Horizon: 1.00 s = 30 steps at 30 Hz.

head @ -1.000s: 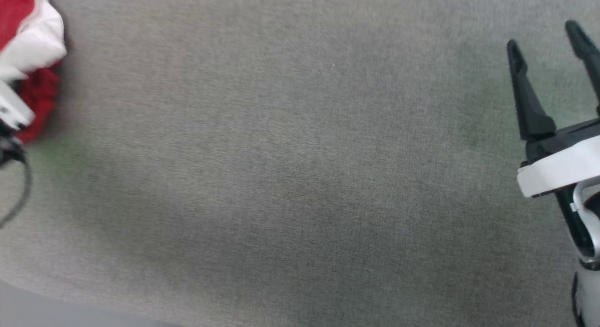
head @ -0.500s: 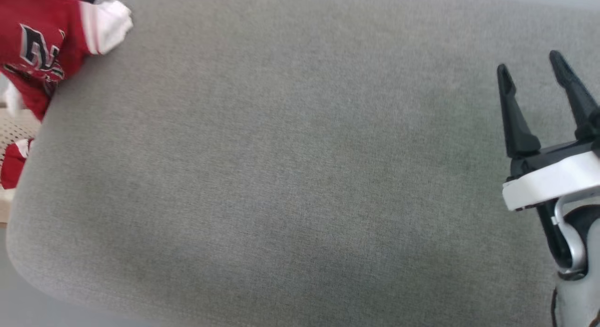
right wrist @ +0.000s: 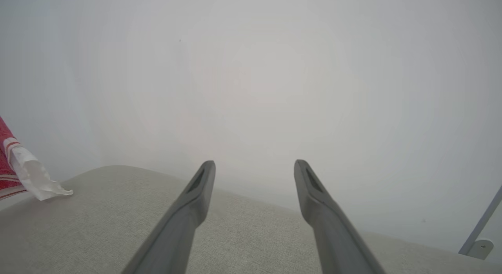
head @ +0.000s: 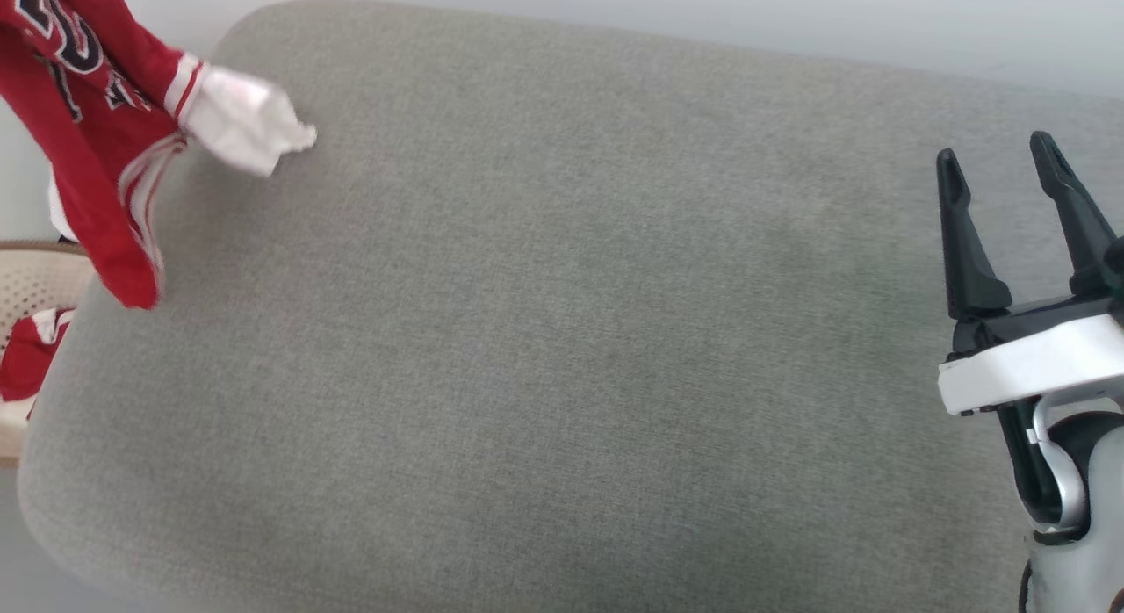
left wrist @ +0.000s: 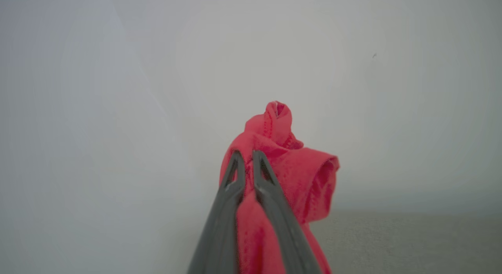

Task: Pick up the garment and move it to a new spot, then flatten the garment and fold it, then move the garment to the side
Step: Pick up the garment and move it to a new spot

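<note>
Change in view: the head camera has swung within the last second. The table (head: 562, 332) now shows its far edge and both left corners, where a second ago only its grey fabric top was in the picture.
Change in the load: the red jersey T-shirt (head: 88, 130), a bunched lump at the left of the view a second ago, now hangs drawn out in the air over the table's far-left corner, with its navy letters legible.
Contact with the table: the tip of the white sleeve (head: 237, 126) appears to rest on the fabric top just inside the far-left corner. The red body hangs beyond the left edge.
Meaning for the task: in my judgement the pick-up is done and the carry to a new spot is under way. Laying down, flattening and folding are not yet done.
Left gripper (left wrist: 245, 154): the fingers are clamped almost tip to tip on a gathered fold of the red cloth, which bulges above and beside them.
Right gripper (head: 997, 152): it hovers over the table's right side with its fingers spread wide, holding nothing and touching nothing.
Beside the left edge: a pale perforated basket (head: 26, 284) holds some red-and-white cloth. I cannot tell whether that cloth is part of the same shirt.
</note>
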Available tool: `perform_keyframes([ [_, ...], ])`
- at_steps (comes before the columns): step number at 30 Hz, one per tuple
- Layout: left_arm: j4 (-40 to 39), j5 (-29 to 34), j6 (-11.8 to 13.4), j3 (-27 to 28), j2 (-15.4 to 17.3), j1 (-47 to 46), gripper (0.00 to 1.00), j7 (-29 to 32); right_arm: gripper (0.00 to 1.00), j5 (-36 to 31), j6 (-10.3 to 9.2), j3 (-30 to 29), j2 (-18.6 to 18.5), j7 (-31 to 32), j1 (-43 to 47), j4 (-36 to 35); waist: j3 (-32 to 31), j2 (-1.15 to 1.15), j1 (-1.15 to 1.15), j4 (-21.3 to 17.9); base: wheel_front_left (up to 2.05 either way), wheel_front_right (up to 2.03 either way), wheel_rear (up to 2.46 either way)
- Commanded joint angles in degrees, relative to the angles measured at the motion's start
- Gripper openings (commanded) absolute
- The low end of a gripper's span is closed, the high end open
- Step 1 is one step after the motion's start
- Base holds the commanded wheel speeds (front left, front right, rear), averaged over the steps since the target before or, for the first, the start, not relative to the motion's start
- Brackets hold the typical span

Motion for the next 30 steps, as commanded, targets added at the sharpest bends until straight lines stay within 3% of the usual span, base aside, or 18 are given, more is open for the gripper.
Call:
perform_keyframes([
  [1, -1.1, 0.0, -0.1, -0.3, 0.2, -0.8, 0.0, 0.4, 1.0, 0.4, -0.02, -0.4, 0.3, -0.5, 0.5, 0.1, -0.6, 0.0, 0.0, -0.6, 0.0, 0.0, 0.0],
  [8, -8.6, -0.2, -0.1, -1.9, 1.4, -1.1, 0.0, 5.2, 1.0, 0.4, -0.02, -2.1, 1.1, -1.7, 1.6, 0.5, -2.4, 0.0, 0.0, -3.3, 0.0, 0.0, 0.0],
  [18, -24.4, -2.5, 2.1, -4.2, 1.4, 2.6, 0.0, 15.4, 1.0, 0.2, -0.01, -5.4, 2.6, -3.6, 4.2, 0.4, -4.8, 0.0, 0.0, -10.1, 0.0, 0.0, 0.0],
  [30, -45.5, -7.4, 8.3, -8.7, -0.7, 9.8, 0.0, 30.2, 1.0, 0.8, -0.01, -7.1, 4.4, -5.0, 5.8, 0.5, -3.8, 0.0, 0.0, -20.3, 0.0, 0.0, 0.0],
])
